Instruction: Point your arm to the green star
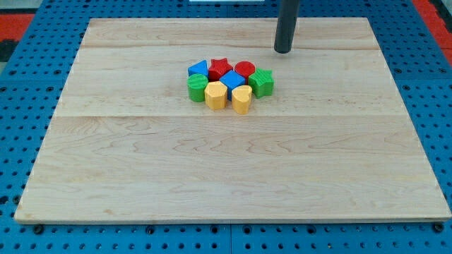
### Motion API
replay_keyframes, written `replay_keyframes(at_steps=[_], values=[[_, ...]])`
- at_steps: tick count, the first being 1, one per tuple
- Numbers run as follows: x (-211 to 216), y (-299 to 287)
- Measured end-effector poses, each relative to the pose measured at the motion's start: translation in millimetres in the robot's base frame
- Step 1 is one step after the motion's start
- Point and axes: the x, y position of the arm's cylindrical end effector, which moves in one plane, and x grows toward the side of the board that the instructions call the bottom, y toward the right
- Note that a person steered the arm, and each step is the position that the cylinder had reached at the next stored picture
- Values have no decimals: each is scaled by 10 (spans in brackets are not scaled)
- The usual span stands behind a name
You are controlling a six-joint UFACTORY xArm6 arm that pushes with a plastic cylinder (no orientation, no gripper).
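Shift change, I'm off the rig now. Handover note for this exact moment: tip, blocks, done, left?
Tip: my tip sits on the board toward the view's top, above and a little right of the block cluster, touching no block.
Blocks: all eight are packed together near the board's middle. The green star is at the cluster's right edge, beside the red cylinder and above-right of the yellow heart-like block.
Done: tip is close to the star's side of the cluster.
Left: a gap remains; bring the tip down-left to the green star, probably without knocking its neighbours.
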Motion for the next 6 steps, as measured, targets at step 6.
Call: replay_keyframes(at_steps=[6], values=[[1117, 136]])
